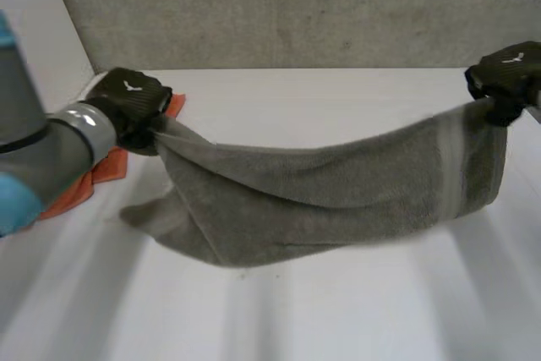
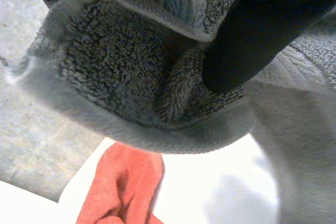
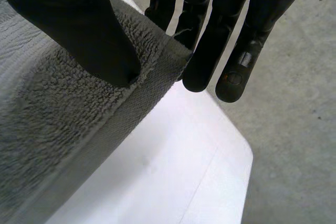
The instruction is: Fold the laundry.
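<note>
- Across the white tabletop [image 1: 355, 319], a grey towel [image 1: 338, 196] hangs stretched between both hands, its long axis running left to right and its middle sagging low.
- Below the left end, an orange cloth [image 1: 89, 179] lies on the tabletop.
- Left hand [image 1: 131, 103] pinches one end between thumb and fingers.
- Right hand [image 1: 507, 78] pinches the striped end likewise, so folding likely means bringing the ends together.

Towel [image 1: 338, 196] hangs over the table [image 1: 338, 319], one end at the left hand [image 1: 131, 106] far left, the other at the right hand [image 1: 505, 82] far right. Second cloth [image 1: 106, 171] lies on the table beneath the left hand.
</note>
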You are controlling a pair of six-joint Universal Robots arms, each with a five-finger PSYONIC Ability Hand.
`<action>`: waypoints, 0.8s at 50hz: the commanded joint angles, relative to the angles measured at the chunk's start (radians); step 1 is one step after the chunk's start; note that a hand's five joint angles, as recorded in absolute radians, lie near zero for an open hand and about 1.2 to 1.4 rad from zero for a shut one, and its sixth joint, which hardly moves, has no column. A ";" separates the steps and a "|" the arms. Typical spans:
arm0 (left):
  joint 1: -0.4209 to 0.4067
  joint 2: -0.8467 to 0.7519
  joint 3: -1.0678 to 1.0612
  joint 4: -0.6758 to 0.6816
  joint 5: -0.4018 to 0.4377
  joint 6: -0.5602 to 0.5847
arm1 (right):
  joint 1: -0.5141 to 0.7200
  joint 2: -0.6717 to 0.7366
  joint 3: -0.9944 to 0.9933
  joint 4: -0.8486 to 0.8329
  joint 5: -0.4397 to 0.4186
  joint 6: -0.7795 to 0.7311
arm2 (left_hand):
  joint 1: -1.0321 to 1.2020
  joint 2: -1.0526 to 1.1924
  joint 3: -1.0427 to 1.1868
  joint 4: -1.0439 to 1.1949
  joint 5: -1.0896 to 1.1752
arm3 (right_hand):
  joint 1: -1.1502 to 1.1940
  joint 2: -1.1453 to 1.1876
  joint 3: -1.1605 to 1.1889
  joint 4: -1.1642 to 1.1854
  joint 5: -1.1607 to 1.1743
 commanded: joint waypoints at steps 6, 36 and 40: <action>-0.003 -0.115 0.348 0.488 -0.060 0.056 | 0.098 0.158 -0.392 -0.599 0.130 0.317 | 0.284 0.206 0.209 0.198 0.263 | 0.418 0.226 0.217 0.209 0.230; 0.023 -0.091 -0.466 0.555 -0.005 0.006 | 0.079 0.012 0.608 -0.655 -0.080 0.141 | 0.232 0.154 0.157 0.146 0.211 | 0.418 0.226 0.217 0.209 0.230; 0.029 -0.070 -0.517 0.553 -0.005 0.015 | 0.072 0.003 0.686 -0.635 -0.068 0.051 | 0.065 -0.013 -0.010 -0.021 0.044 | 0.418 0.226 0.217 0.209 0.230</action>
